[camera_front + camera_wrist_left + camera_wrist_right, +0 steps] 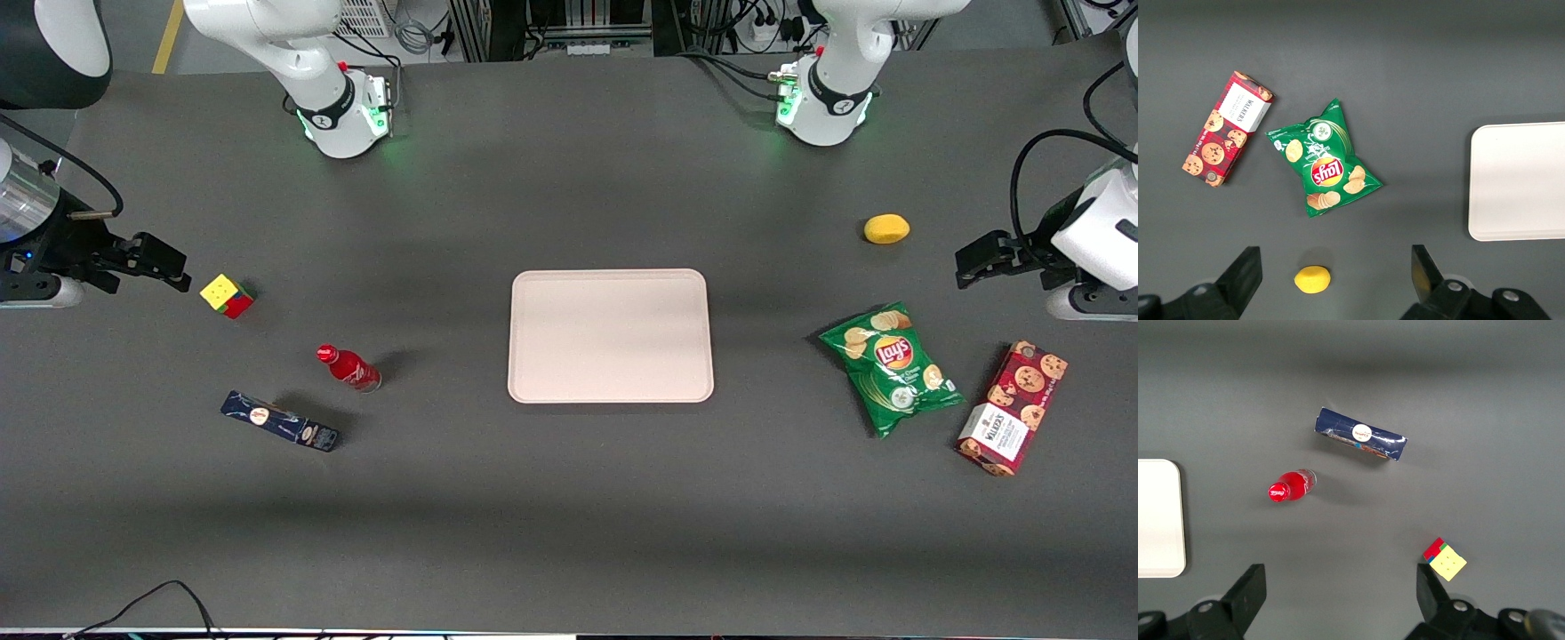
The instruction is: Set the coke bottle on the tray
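- Your gripper point(173, 271) hangs at the working arm's end of the table, fingers spread wide with nothing between them, well apart from the coke bottle point(349, 368).
- You will find the coke bottle standing upright on the grey table point(569, 498), red cap on top, between the tray point(611, 336) and the working arm's end, clear of the tray's rim.
- The tray lies flat in the middle of the table with nothing on it.
- Far below the gripper's fingertips sits a colour cube point(228, 295), yellow face up, farther from the front camera than the bottle.
- A dark blue box point(280, 421) lies on its side near the bottle, nearer to the front camera than it; the two do not touch.
- Open tabletop lies between the bottle and the tray, with no object in that stretch.
- Toward the parked arm's end you have a green chips bag point(891, 368), a red cookie box point(1013, 408) and a yellow lemon point(886, 228), all well apart from the bottle.
- In the right wrist view the tray point(1158, 518) is cut off at the edge, so you see only one rounded end.
- From that wrist view the bottle point(1291, 486) shows mostly as cap and shoulder; its script cannot be read there.
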You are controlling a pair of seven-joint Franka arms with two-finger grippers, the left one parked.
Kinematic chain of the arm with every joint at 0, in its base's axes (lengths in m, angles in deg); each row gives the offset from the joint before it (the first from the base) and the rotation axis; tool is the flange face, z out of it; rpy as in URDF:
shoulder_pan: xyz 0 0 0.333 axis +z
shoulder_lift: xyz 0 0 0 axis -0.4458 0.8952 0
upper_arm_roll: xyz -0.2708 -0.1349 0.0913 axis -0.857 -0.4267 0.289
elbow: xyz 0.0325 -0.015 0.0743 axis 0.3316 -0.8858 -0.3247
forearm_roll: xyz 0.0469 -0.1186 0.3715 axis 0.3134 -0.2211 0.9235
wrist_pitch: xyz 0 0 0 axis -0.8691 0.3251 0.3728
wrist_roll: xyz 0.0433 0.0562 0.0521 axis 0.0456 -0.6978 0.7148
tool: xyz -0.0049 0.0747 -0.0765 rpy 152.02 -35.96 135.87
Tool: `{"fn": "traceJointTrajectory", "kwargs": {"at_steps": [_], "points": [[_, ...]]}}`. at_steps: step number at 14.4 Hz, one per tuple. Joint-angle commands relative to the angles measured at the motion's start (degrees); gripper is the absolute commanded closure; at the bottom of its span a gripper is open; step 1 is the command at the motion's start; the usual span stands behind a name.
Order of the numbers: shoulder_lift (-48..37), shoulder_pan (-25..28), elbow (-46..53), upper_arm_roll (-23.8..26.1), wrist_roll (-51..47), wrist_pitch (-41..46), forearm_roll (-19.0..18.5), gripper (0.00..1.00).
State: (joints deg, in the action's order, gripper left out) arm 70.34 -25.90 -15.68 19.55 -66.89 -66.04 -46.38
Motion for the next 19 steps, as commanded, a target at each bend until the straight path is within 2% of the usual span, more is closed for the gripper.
{"fn": "traceJointTrajectory", "kwargs": {"at_steps": [1, 9, 13, 19], "points": [[0.93, -0.39, 2.02, 0.19, 1.0, 1.45, -0.03, 0.0], [2.07, -1.27, 2.9, 0.19, 1.0, 1.63, 0.41, 0.0], [2.34, 0.3, 2.9, 0.19, 0.91, 1.72, 0.5, 0.0], [4.27, 10.92, 2.81, -1.56, 0.56, 1.98, 0.41, 0.0]]}}
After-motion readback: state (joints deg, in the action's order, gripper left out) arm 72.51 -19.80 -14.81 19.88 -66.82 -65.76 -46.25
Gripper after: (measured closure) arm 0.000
